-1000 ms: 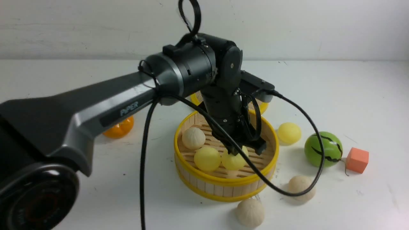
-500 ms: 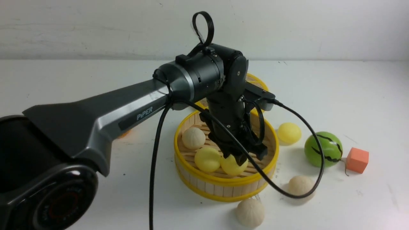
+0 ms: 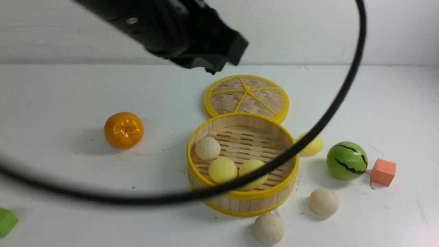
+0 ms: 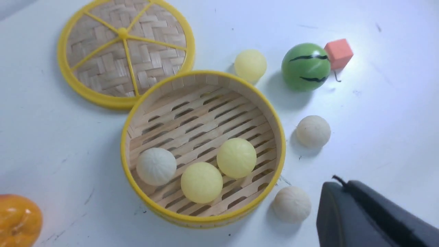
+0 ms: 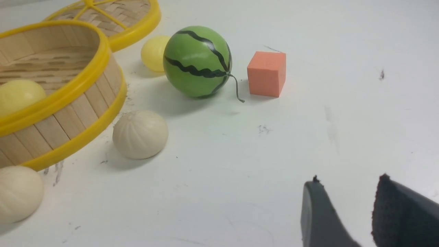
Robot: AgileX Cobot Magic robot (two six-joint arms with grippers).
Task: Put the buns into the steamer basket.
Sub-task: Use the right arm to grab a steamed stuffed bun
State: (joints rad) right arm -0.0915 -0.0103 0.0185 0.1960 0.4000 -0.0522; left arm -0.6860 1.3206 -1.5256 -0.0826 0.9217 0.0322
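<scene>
Buns (image 4: pixel 236 157): 3 in the steamer basket (image 4: pixel 123 151), 3 outside. My left tool (image 3: pixel 214 65) is together, up high; right tool (image 5: pixel 349 180) apart to grab.

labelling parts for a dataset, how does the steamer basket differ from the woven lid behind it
The steamer basket is a deep tub with slat walls; the lid is a flat disc. The basket's floor is slotted slats; the lid's face is woven and crossed by yellow spokes. The basket holds three buns; the lid carries none. Both are round with yellow rims.
</scene>
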